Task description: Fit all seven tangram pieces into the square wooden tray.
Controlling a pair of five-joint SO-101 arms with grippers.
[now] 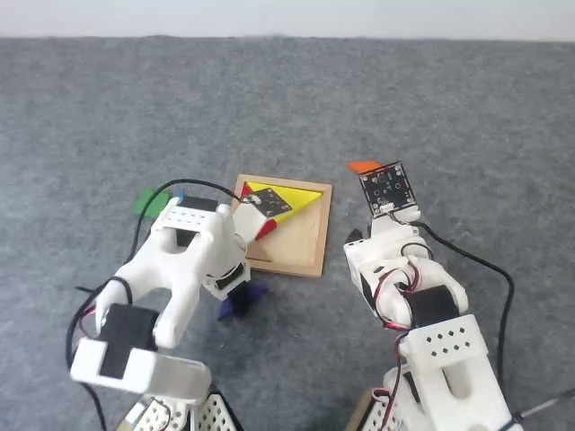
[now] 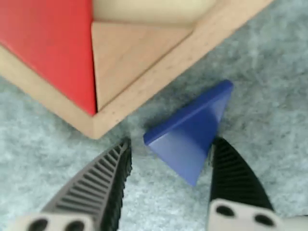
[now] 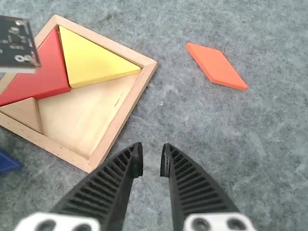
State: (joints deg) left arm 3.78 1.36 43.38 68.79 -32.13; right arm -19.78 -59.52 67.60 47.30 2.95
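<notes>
The blue triangle [image 2: 190, 139] is seen on the grey surface [image 1: 449, 108] just outside a corner of the square wooden tray [image 2: 159, 72], apart from its rim and tipped so that one face is turned up. It is bracketed by the left gripper [image 2: 171, 143], whose jaws are held apart, one close against the piece's side and the other short of it. The triangle's long edge is laid slantwise across the gap rather than along it, so a squeeze is judged likely to turn the piece before it is pinned. The red triangle [image 2: 48, 48] and yellow triangle [image 3: 91, 62] are already seated in the tray. The right gripper [image 3: 151, 154] is held beside the tray, jaws nearly together on nothing; the orange parallelogram [image 3: 216, 65] is nearer to it, while a green piece [image 1: 148, 202] lies beyond the left arm
</notes>
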